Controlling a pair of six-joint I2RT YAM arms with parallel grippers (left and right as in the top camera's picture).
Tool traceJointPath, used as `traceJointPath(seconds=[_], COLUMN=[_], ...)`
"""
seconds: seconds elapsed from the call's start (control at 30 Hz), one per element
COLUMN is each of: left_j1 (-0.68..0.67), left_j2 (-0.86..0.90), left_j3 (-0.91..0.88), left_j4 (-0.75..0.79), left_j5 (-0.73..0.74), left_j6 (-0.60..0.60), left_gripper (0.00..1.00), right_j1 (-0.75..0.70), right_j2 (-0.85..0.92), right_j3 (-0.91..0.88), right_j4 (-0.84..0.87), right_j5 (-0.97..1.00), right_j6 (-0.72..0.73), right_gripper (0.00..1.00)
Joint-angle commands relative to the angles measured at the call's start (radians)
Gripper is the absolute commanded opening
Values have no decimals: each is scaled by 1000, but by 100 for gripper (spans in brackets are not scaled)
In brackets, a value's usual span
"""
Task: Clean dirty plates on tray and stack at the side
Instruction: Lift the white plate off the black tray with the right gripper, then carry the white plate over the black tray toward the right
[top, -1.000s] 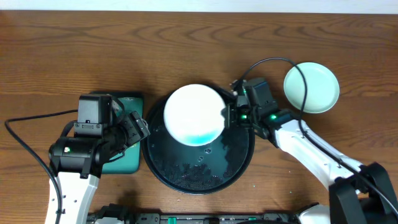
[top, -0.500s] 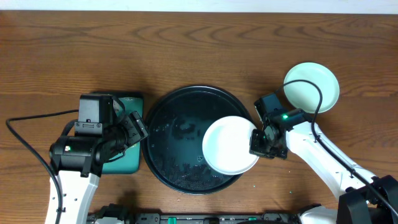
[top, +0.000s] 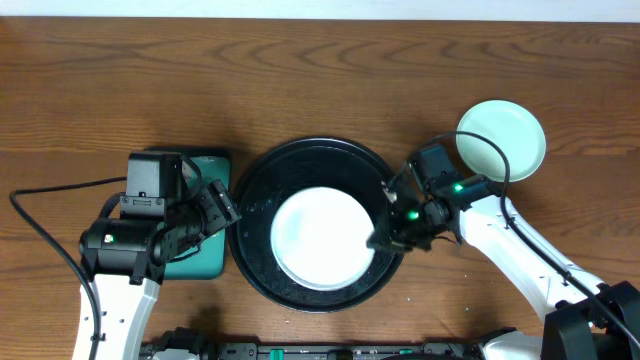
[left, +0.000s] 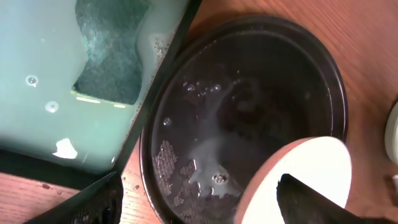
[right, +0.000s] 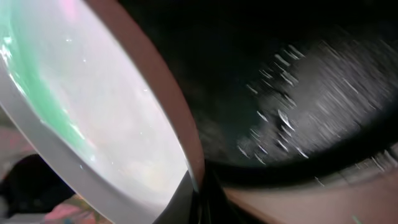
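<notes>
The round black tray (top: 292, 168) sits mid-table with wet, soapy residue on its floor (left: 242, 99). Over its lower middle is a white plate (top: 322, 240), gripped at its right rim by my right gripper (top: 380, 240), which is shut on it. The right wrist view shows the plate (right: 93, 106) close up, a green smear along its edge, above the tray (right: 298, 93). A pale mint-green plate (top: 502, 140) lies on the table at the far right. My left gripper (top: 218, 208) hangs open and empty at the tray's left edge, the white plate (left: 311, 168) near its right finger.
A rectangular teal-green tray (top: 205, 255) of cloudy water lies left of the black tray, partly under the left arm. A green sponge (left: 109, 59) rests in it. A black cable loops from the right arm over the mint-green plate.
My right gripper has carried the white plate from the tray's top, out to its right side, then back over the tray's lower middle. The left arm has stayed put.
</notes>
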Motion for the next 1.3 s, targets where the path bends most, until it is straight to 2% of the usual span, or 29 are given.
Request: traceJointPath(seconds=[0.0, 0.27, 0.4, 0.6, 0.87, 1.27], left_j1=[2, 2, 2, 3, 2, 2], left_j2=[4, 4, 4, 4, 4, 14], left_j3=[-10, -10, -10, -10, -10, -10], left_j4=[-11, -40, -43, -42, -42, -43], left_j5=[1, 1, 0, 0, 0, -3], left_j6=[-2, -1, -1, -1, -1, -1], left_gripper=[79, 79, 79, 79, 79, 79], right_j1=[-8, -8, -8, -8, -7, 51], right_j2=[-12, -12, -12, -12, -13, -15], right_j3=[1, 1, 1, 1, 10, 82], right_j4=[81, 328, 402, 397, 413, 362], right_j5=[-126, -130, -62, 157, 296, 609], right_j6=[-42, 1, 50, 51, -93, -199], right_gripper=[1, 1, 1, 1, 1, 1])
